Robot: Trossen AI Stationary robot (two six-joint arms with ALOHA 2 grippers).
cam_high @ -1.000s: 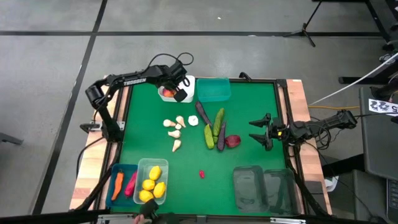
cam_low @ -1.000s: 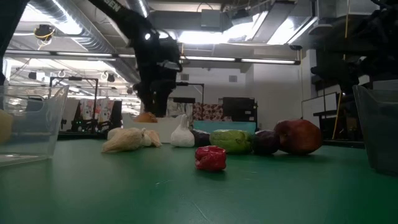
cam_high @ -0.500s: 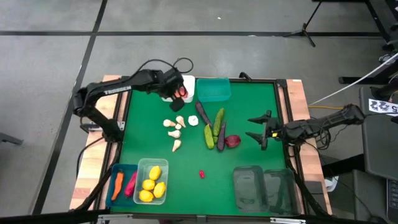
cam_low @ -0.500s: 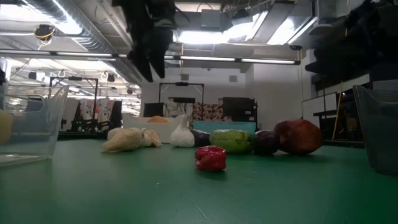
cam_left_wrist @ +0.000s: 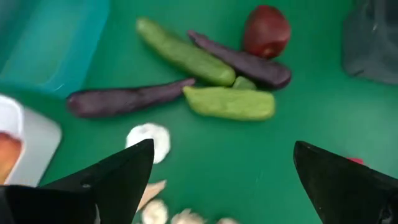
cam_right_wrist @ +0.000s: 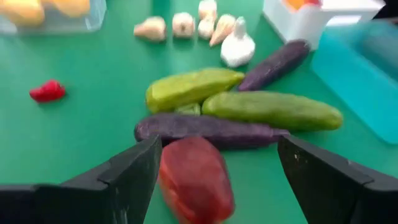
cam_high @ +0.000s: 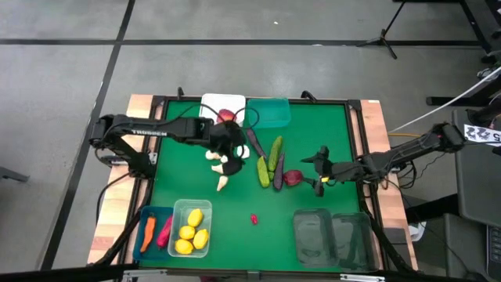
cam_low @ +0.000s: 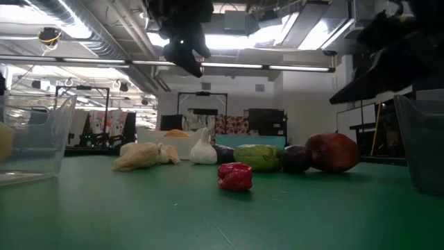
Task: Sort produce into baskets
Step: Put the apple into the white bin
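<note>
1. Right gripper, fingers spread wide and empty, just beside the apple.
2. Cucumbers and eggplants lie beyond the apple.
3. Left gripper, wide and empty, over the garlic.
4. Blue basket with the carrot farthest from the apple.

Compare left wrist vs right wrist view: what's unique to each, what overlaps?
Left wrist only: the open left gripper, empty, and a smoky dark bin's edge.

Right wrist only: the open right gripper, empty; the clear bin with lemons.

Both: red apple, cucumbers, eggplants, garlic bulb, teal bin, white bin.
</note>
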